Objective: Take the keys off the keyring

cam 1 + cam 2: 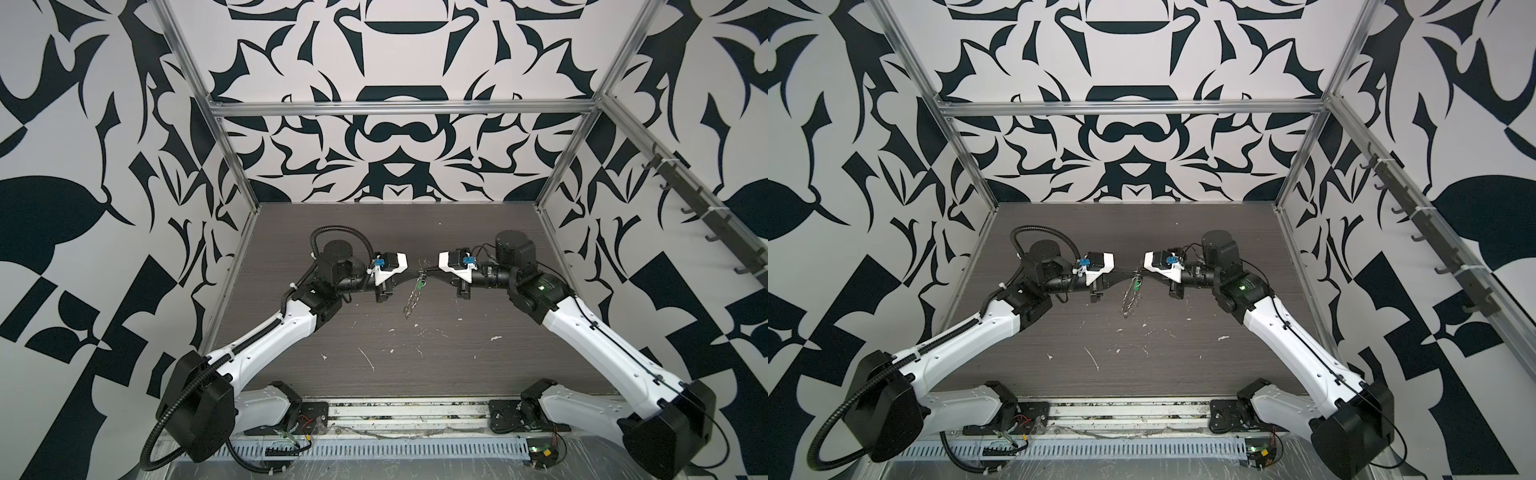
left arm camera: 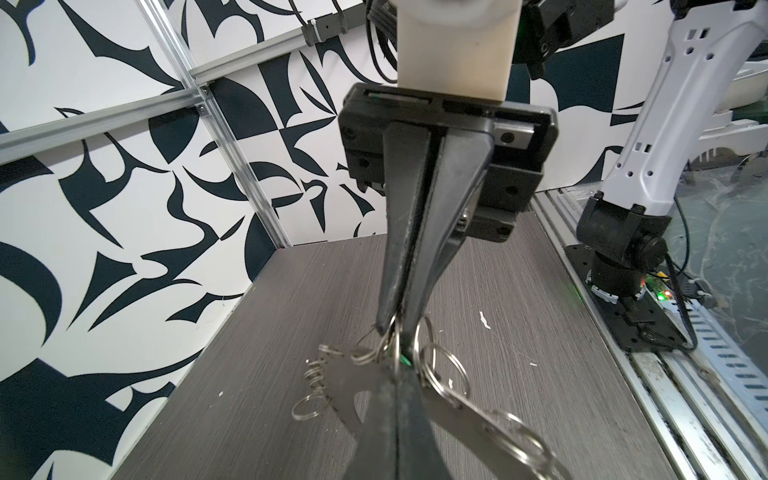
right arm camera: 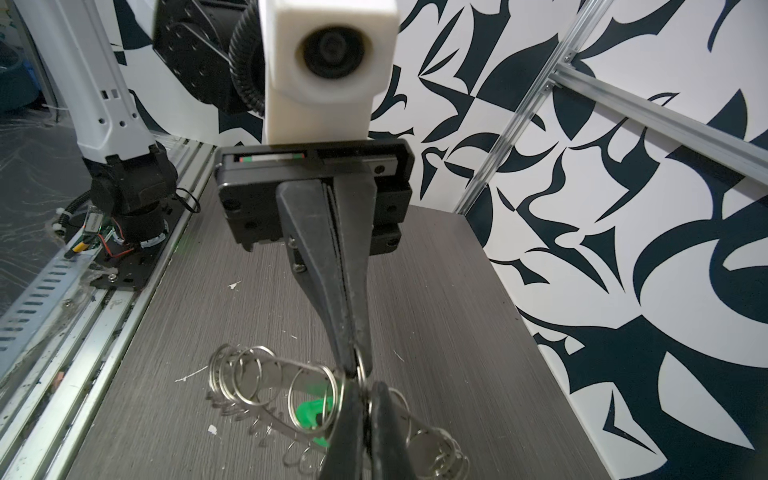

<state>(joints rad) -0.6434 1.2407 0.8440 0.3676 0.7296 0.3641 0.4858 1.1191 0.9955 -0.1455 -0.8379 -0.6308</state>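
As arms [image 1: 270, 328] [image 1: 582, 332] reach inward, pincers [image 1: 419, 279] [image 1: 429, 272] meet at keyring [image 1: 415, 296].

Bright even light, soft foreground blur.

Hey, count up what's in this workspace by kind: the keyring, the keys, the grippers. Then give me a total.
Grey keyring: 1
Bright green key: 1
Grippers: 2 (left gripper, right gripper), both shut at the keyring's rim
Total: 4
Silver wire loops on the rim overlap too much to count, so they are left out.
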